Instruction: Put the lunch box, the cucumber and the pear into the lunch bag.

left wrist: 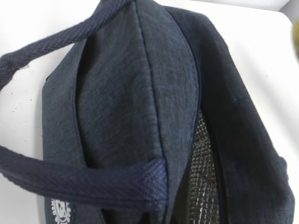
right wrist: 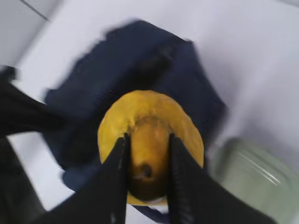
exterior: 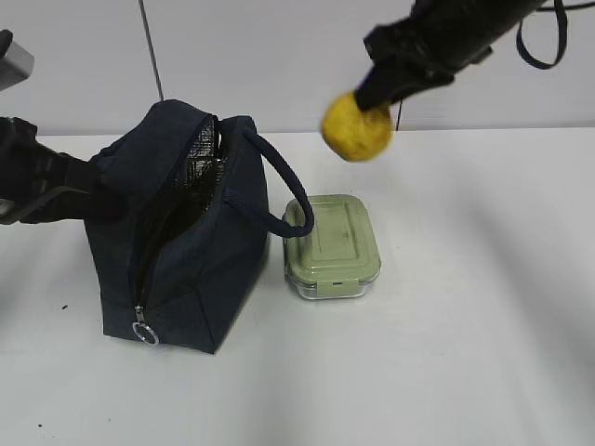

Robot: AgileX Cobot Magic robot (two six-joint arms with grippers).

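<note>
The yellow pear (exterior: 358,125) hangs in the air with my right gripper (exterior: 370,96) shut on its narrow end. In the right wrist view both fingers press the pear (right wrist: 149,114) between them (right wrist: 147,140). It is above the table, to the right of the lunch bag (exterior: 186,251). The navy bag stands unzipped, its silvery lining (left wrist: 203,186) showing. My left gripper (exterior: 98,200) sits at the bag's left wall, its fingers hidden in the fabric (left wrist: 140,93). The green-lidded box lies right of the bag. The cucumber is out of view.
One bag handle (exterior: 284,186) arches over toward the lunch box's left edge. A ring zipper pull (exterior: 144,332) hangs at the bag's lower front corner. White table (exterior: 465,353) stretches to the right and front.
</note>
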